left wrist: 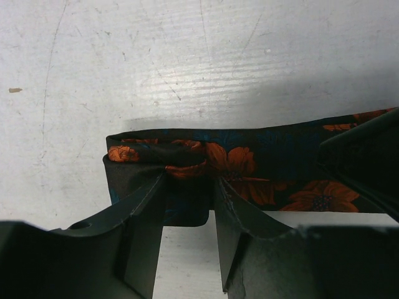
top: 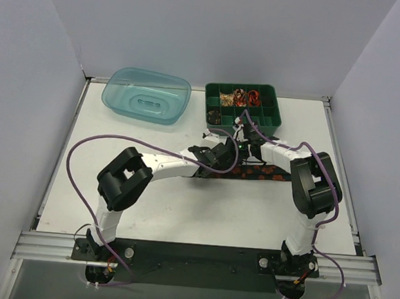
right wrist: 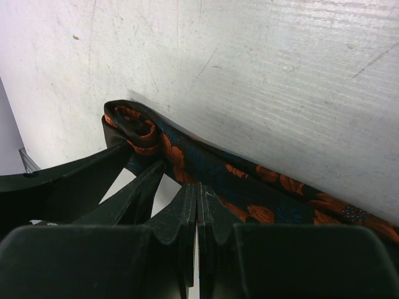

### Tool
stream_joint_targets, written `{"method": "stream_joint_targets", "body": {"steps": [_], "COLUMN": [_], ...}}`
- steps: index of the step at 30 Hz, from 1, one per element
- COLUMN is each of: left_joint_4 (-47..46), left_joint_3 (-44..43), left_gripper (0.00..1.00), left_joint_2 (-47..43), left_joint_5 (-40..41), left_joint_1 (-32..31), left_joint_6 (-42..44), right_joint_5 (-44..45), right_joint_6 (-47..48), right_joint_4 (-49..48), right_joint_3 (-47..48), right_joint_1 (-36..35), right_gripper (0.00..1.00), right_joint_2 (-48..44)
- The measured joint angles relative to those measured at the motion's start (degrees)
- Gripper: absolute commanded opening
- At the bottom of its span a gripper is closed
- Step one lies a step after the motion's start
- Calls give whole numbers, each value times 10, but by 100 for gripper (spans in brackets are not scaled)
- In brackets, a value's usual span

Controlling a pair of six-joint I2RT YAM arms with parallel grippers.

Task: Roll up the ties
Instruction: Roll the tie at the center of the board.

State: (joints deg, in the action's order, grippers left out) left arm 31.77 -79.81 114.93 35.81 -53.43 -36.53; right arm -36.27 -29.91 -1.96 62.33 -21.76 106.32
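One tie, black with orange-red flowers, lies across the middle of the white table. Its left end is folded over into a small roll. My left gripper straddles that roll, its fingers closed against the bunched fabric from both sides. The same roll shows in the right wrist view, with the tie running off to the right. My right gripper is shut, pads pressed together, tips down on the tie just right of the roll. From above, the left gripper and right gripper meet there.
A teal plastic tub stands at the back left. A green compartment tray holding small items stands at the back centre, just behind the grippers. Purple cables loop off both arms. Grey walls close in the table.
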Motion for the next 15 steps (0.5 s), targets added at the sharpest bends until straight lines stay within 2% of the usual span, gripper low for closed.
{"method": "stream_joint_targets", "body": {"steps": [3,4,8,15], "left_joint_4": [-21,-26,-46,-71], "left_joint_3": [12,15,31,75], "left_gripper": [54,59,64,64], "left_joint_2": [-10,-14,-32,-96], "left_joint_5": [-17,-23,-45,-85], "left_joint_1": [6,7,10,28], "left_joint_6": [4,5,9,10], "right_joint_5": [0,0,0,-1], "right_joint_6": [0,0,0,0], "right_joint_4": [0,0,0,0], "right_joint_3": [0,0,0,0], "right_joint_1": [0,0,0,-2], "right_gripper": [0,0,0,0], "right_joint_2": [0,0,0,0]}}
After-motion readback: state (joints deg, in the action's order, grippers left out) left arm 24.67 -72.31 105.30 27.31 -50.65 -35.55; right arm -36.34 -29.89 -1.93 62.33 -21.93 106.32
